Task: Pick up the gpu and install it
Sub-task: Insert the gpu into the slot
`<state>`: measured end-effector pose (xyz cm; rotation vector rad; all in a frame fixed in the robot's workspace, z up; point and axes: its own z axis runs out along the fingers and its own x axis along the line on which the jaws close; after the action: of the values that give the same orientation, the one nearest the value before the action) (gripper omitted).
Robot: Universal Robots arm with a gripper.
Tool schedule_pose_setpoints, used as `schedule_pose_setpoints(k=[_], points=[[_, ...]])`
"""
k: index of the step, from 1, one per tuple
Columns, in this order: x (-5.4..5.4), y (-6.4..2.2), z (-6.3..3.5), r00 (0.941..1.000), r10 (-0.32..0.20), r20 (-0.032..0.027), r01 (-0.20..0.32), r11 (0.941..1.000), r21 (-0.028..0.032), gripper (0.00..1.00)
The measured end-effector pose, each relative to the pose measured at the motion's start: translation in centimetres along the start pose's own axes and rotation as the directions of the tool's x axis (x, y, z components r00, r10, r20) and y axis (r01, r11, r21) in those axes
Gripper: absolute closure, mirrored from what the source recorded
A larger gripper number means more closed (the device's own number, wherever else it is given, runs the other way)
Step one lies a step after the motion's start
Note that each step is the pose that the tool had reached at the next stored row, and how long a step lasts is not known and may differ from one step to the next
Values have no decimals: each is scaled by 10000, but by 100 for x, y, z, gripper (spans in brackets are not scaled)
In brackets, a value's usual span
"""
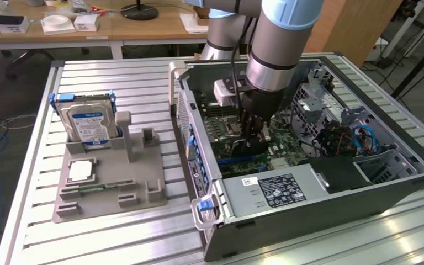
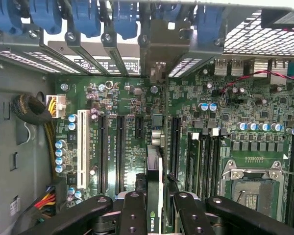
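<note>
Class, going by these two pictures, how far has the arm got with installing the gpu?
Pick-up looks done: the pincer is shut on the gpu, held edge-on inside the computer case. In hand: it hangs directly over the motherboard slots. Left: seating it; whether it touches a slot cannot be told.

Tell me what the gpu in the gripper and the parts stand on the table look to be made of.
The gpu, shut in the gripper over the motherboard: seemingly a dark circuit board seen edge-on, with a metal end bracket, dull grey. The parts stand: probably matte grey plastic, perhaps 3D-printed, judging by its uniform colour and blocky moulded slots.
</note>
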<state>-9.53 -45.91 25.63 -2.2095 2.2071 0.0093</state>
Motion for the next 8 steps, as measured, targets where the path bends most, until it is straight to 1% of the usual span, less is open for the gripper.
schedule_pose_setpoints(k=[8], points=[[0, -11, -12, 10000, 0, -1, 0, 10000, 0, 74]])
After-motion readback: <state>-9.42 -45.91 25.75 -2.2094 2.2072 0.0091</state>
